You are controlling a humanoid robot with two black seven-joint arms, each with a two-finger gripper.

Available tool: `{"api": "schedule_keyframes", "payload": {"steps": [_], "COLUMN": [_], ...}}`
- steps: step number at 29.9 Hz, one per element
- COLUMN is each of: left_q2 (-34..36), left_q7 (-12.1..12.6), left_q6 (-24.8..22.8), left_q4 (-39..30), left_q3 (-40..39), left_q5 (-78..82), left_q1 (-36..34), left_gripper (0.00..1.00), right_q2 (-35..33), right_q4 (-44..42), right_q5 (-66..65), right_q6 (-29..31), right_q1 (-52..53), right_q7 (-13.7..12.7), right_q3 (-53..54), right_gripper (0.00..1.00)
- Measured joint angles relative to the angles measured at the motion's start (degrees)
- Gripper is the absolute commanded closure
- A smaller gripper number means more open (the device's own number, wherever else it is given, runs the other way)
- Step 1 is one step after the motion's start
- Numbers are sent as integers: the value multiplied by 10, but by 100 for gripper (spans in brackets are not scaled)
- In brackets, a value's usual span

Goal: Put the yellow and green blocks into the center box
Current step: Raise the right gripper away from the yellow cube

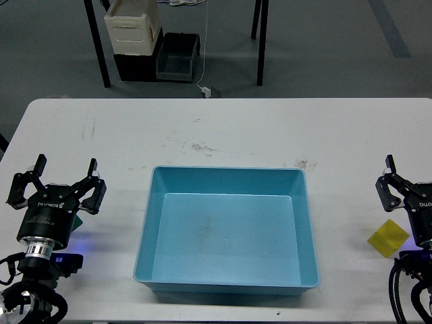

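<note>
Head view shows the small bright yellow matte cube point(387, 237) right of the large shallow light-blue plastic tray point(227, 279), beside the right pincer point(398, 190), whose jaws I cannot tell. Left of the tray, a dark green cube point(79, 221) peeks under the open left pincer point(62, 183). Nothing is grasped yet; next, probably lower and close. White scuffed table point(216, 128); grey floor point(324, 47) beyond the tray.

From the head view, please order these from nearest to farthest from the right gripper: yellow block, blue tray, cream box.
Measured from the right gripper:
1. Yellow block: on the table right beside it, just below its fingers.
2. Blue tray: at the table's center, to its left.
3. Cream box: on the floor beyond the table, far upper left.
</note>
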Motion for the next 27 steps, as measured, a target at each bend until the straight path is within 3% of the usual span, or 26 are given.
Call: {"api": "schedule_keyframes", "payload": {"steps": [9,13,21,24,27], "left_q2": [-1,-2,-8,-9,-14], "left_q7": [-1,-1,-1,-1,-1], "left_q6": [4,4,5,5,6], "left_q4": [2,2,5,6,6], "left_q3": [0,-1,-2,-2,-2], "left_q5": [0,0,0,0,0], "left_q1": [0,0,0,0,0], "left_gripper": [0,0,0,0,0], "right_q2": [-145,-175,-307,-364,-405], "right_q4": [-8,-7,-29,-42,-71], "right_q5": [-264,-375,-577,-671,-764], "right_q6": [3,-1,-52,-51,-50], "right_q1": [88,160,342,420,506], "right_q7": [2,0,14,49,130], "right_q3": [13,-9,-220,-333,-448], "right_gripper": [0,0,0,0,0]}}
